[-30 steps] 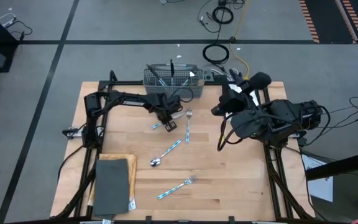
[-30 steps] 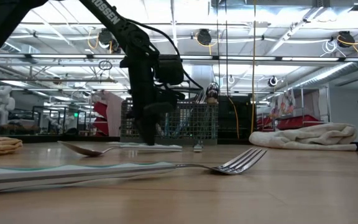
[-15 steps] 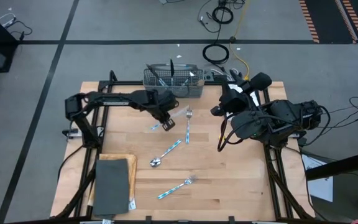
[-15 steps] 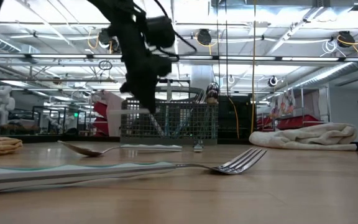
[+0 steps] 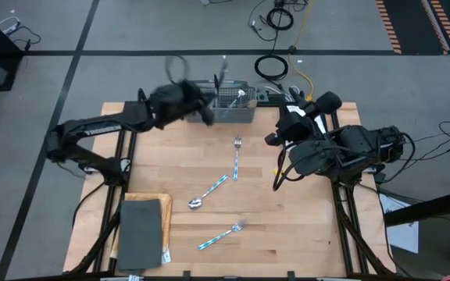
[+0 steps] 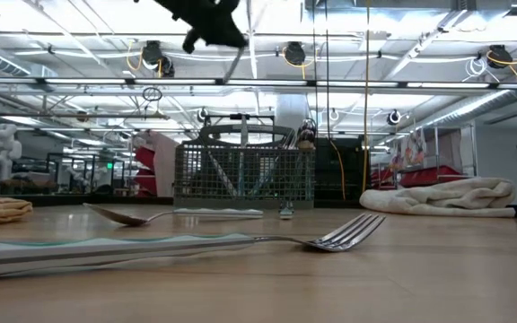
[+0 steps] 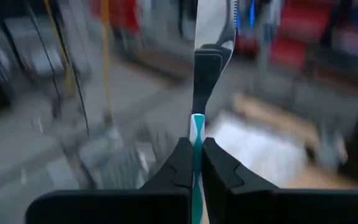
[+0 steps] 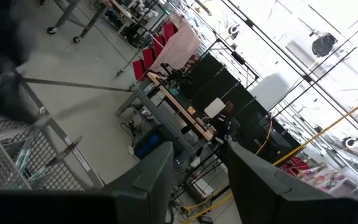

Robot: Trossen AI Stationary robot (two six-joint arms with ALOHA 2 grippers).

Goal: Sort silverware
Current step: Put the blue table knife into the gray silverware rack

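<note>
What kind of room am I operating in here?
Likely a robotics lab or workshop: taped lines on a grey floor, loose cables behind the table, and overhead lights and ducting with other benches beyond.

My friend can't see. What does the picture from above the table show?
The left gripper holds a knife up high by the basket at the table's far edge. Two forks and a spoon lie on the wood. The right arm waits at the right side.
</note>
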